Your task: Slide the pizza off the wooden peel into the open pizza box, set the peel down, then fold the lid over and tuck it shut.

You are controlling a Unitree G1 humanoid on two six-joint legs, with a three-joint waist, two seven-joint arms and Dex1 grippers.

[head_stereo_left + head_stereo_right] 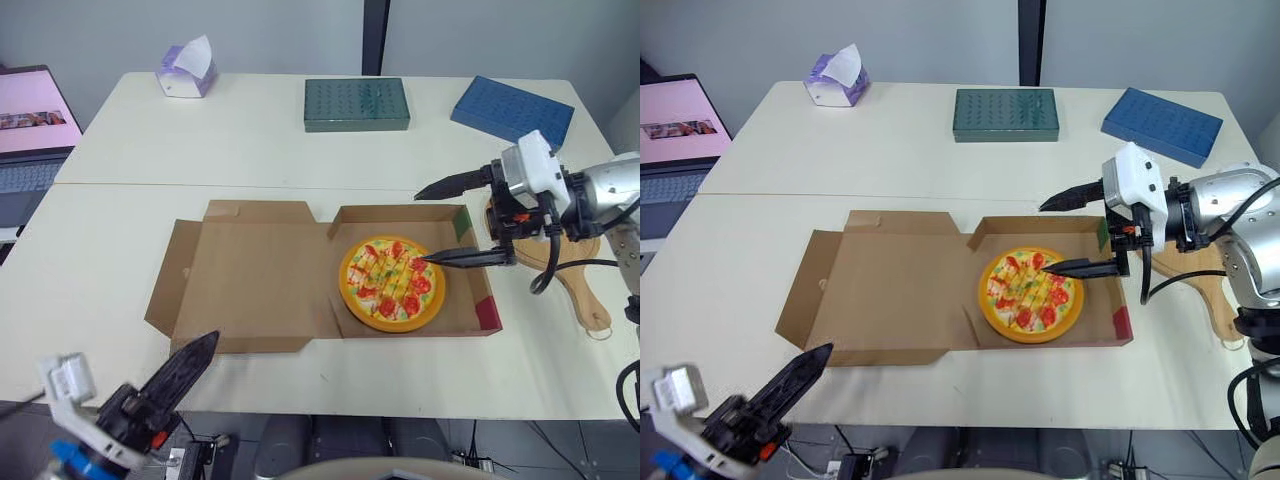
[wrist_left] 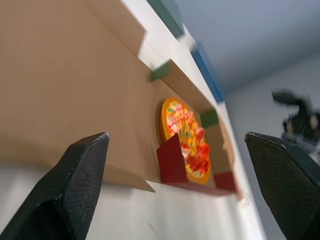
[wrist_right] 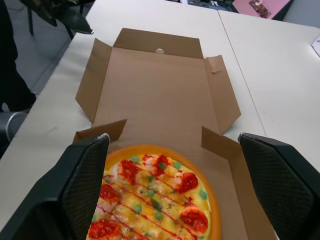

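- Right gripper hangs over the right half of the pizza box with its two black fingers spread wide and nothing between them; the near finger's tip sits above the pizza, the far one above the box's back wall.
- Left gripper is low at the near-left, fingertips over the table near its front edge, its fingers also wide apart and empty.
- Pizza lies flat in the tray half of the box, inside the walls and towards the hinge side.
- Wooden peel rests on the table just right of the box, partly hidden behind the right arm, so folding the lid looks like the step in hand.
- Lid lies open and flat on the table to the left of the tray, its side flaps splayed outward.
- As a judgement, the lid is light cardboard: stiff across the panel, free to bend at the hinge crease, with flaps that flop and snag.
- Best hold is probably the lid's far-left edge, pinched thinly or lifted from under the left flap, then swung over.
- Likely risks are the light box skidding on the smooth table and a flap catching on the wall or the pizza's raised rim when tucking.
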